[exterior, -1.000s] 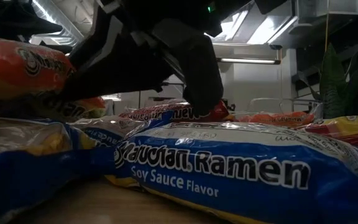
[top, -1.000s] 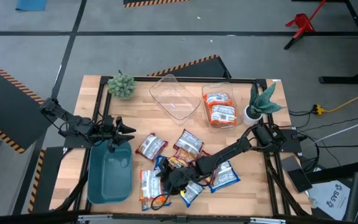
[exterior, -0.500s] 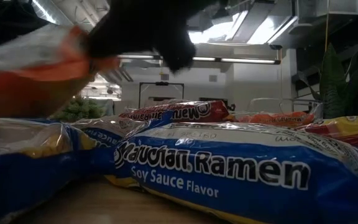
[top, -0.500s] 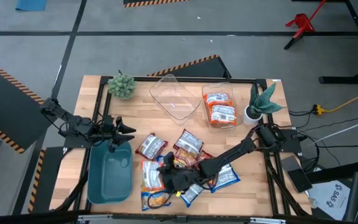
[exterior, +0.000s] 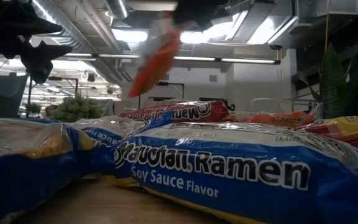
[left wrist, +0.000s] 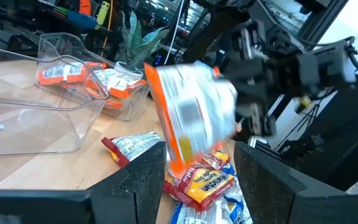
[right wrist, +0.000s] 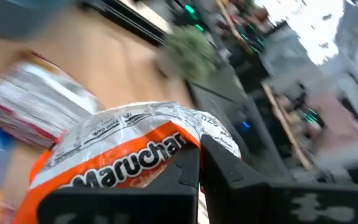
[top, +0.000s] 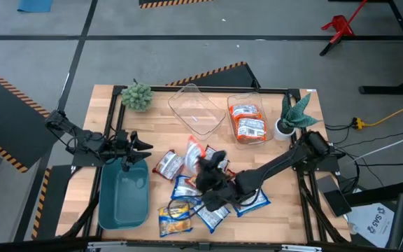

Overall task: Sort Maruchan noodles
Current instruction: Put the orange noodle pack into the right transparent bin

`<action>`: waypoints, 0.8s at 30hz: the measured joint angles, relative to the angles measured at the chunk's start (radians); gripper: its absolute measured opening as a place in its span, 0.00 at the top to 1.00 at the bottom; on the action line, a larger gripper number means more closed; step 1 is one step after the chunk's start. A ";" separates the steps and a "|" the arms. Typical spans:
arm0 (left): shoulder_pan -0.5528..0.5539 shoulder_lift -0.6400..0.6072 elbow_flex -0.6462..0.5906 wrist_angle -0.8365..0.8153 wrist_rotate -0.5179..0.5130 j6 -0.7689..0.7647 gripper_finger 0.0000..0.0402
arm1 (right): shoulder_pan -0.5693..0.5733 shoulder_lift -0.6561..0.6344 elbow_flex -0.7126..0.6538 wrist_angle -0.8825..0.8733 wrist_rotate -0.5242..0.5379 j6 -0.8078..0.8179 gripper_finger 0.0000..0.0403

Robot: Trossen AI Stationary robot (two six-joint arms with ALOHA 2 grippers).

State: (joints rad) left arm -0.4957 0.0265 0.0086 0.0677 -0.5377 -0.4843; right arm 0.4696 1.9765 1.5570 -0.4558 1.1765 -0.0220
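Observation:
My right gripper (top: 203,162) is shut on an orange Maruchan packet (top: 193,150), held in the air over the middle of the table; it also shows in the right wrist view (right wrist: 123,155), the left wrist view (left wrist: 191,118) and the low view (exterior: 157,56). Other Maruchan noodles lie flat near the front: a red-brown packet (top: 168,165), blue ones (top: 186,187) (top: 254,200) and a yellow one (top: 175,218). My left gripper (top: 145,147) waits open above the far end of the teal bin (top: 121,203). My right gripper pinches the orange packet's edge (right wrist: 188,144) between its two shut fingers (right wrist: 219,171). The fingers come roughly level from the table's right side. The packet (exterior: 143,79) is lifted clear of the pile, stands on edge and hangs tilted below the fingers.
Two clear tubs stand at the back: one (top: 198,108) holds nothing, the other (top: 248,105) holds orange packets. A bushy green plant (top: 137,96) is at the far left and a potted plant (top: 294,115) at the far right. Bare wood lies between tubs and pile.
My right gripper has risen from the pile near the front edge with the orange packet, gone toward the far edge and rolled its wrist. The packet, flat among the others before, now stands on edge, clear of the table.

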 joint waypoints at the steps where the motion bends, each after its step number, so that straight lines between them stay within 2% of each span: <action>1: 0.000 0.000 0.000 0.000 0.000 0.000 0.54 | -0.007 -0.014 0.000 -0.063 0.021 0.072 1.00; 7: 0.000 0.000 0.000 0.000 0.000 0.006 0.54 | -0.072 -0.081 0.000 -0.554 0.043 0.613 1.00; 10: 0.000 0.000 0.000 0.000 0.000 0.007 0.54 | -0.118 -0.091 0.000 -0.771 0.043 0.807 1.00; 15: 0.000 0.000 0.000 0.000 -0.001 0.023 0.54 | -0.205 -0.091 0.000 -1.005 0.043 0.991 1.00; 20: 0.000 0.000 0.000 0.000 -0.003 0.023 0.54 | -0.295 -0.091 0.000 -1.111 0.042 1.121 1.00; 24: 0.000 0.000 0.000 0.000 -0.003 0.023 0.54 | -0.358 -0.092 -0.025 -1.112 -0.009 1.162 1.00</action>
State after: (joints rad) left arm -0.4957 0.0265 0.0086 0.0680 -0.5408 -0.4610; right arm 0.1114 1.8847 1.5320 -1.5679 1.1679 1.1402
